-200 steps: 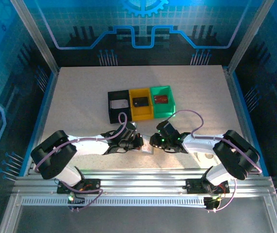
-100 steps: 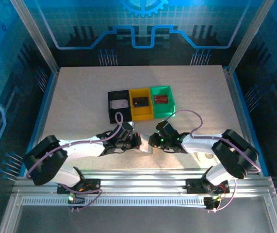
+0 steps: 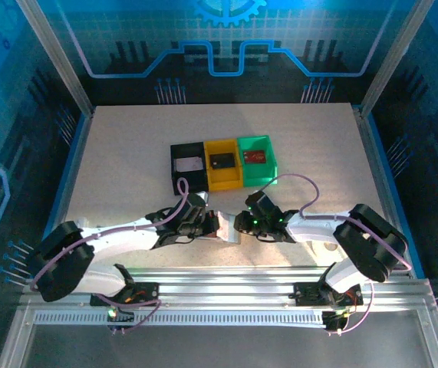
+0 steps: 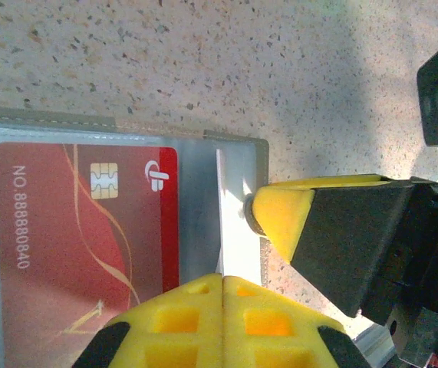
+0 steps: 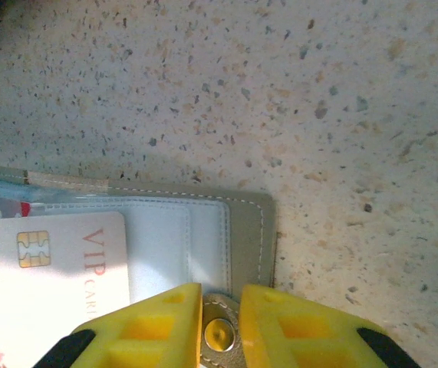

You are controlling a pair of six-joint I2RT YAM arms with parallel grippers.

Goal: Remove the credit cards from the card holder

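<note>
Left pincer: the left gripper (image 4: 222, 285) has its yellow fingers pressed flat together with no gap, above the card holder. I cannot tell whether a thin sleeve or card edge is nipped between them.
Right pincer: the right gripper (image 5: 220, 297) is narrow, nipping the small snap tab (image 5: 219, 335) on the holder's edge, with the metal stud between its fingers.
Task's thing: the flat grey stitched card holder (image 5: 245, 222) lies open on the speckled table (image 3: 126, 153), between the two grippers.
Inside the holder: a red credit card (image 4: 88, 238) with a gold chip sits under a clear sleeve. A pale credit card (image 5: 50, 284) marked VIP is coming up out of its pocket, near the left gripper.
Beyond the holder: a black bin (image 3: 184, 184), a yellow bin (image 3: 226, 180) and a green bin (image 3: 258, 175) stand in a row, with binned cards (image 3: 257, 157) inside.
Step in hand: probably steadying the holder by its tab while the VIP card is drawn out.
Doing it well: keep the tab pinned low to the table. If the left fingers have the card, keep them shut on it, and slide it out along its pocket, or the whole holder may drag along.
</note>
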